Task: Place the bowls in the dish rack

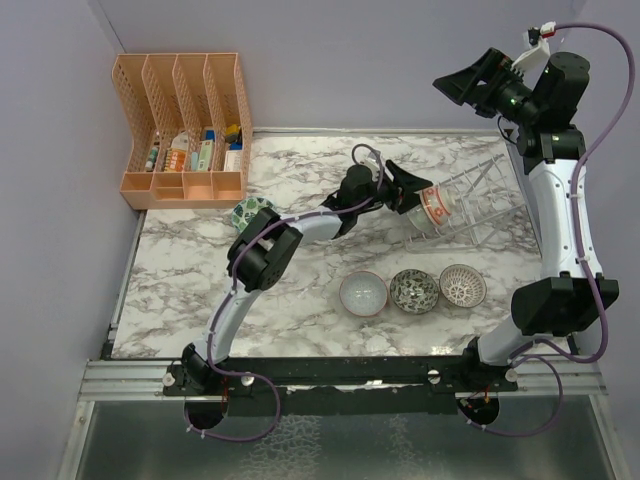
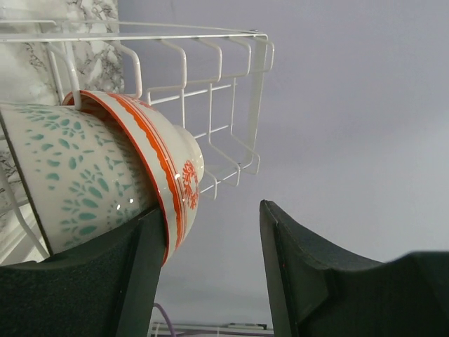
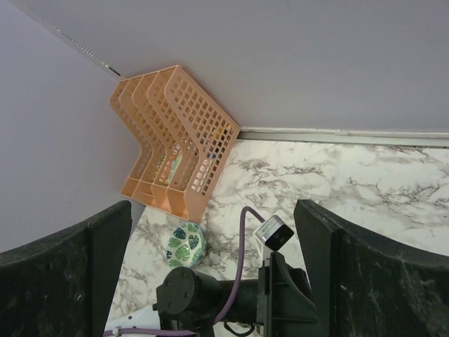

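Observation:
The clear wire dish rack stands at the right rear of the table, and its ribs fill the top of the left wrist view. Two bowls stand on edge in it: a pale green one and a red-orange one. My left gripper is open right beside the red-orange bowl, whose rim is against the left finger, between the fingers. A green-leaf bowl lies left of the left arm. Light blue-grey, dark speckled and pink-white lattice bowls sit in a row in front. My right gripper hangs open high above the table.
An orange four-slot file organizer with small items stands at the back left corner. The left arm stretches diagonally across the table's middle. Walls close in the left and back.

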Controlling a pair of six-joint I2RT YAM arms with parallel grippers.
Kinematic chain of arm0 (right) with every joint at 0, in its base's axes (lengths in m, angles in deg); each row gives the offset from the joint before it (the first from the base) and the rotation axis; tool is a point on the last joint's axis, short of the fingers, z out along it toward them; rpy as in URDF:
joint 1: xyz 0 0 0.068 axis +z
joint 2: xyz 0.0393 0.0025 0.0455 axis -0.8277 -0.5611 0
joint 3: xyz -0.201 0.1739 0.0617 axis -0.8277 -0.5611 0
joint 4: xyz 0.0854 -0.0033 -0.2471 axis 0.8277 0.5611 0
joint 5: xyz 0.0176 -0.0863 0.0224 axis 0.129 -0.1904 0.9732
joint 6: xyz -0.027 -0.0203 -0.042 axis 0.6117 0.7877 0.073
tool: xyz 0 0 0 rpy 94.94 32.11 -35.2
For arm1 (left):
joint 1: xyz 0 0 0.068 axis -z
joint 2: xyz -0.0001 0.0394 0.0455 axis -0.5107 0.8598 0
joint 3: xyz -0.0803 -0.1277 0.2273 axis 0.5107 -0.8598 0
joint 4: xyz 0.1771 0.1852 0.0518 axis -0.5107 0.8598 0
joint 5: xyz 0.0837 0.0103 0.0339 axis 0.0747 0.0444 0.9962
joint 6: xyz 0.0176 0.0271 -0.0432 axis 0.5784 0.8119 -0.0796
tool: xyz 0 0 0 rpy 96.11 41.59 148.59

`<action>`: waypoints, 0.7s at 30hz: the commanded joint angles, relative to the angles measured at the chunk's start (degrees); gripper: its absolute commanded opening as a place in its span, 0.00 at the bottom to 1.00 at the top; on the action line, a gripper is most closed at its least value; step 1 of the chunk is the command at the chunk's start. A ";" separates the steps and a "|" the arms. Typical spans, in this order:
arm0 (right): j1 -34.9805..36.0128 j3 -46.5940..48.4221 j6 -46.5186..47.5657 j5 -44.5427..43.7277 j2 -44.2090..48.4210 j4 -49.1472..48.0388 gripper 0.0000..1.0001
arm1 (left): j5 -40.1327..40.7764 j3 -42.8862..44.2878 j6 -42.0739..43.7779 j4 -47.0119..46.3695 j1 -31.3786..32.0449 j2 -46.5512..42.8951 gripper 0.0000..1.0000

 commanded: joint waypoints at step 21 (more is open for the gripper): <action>-0.31 -1.80 -1.27 2.18 3.62 -2.80 1.00 | -5.85 -5.01 16.97 21.60 -2.69 -17.26 0.72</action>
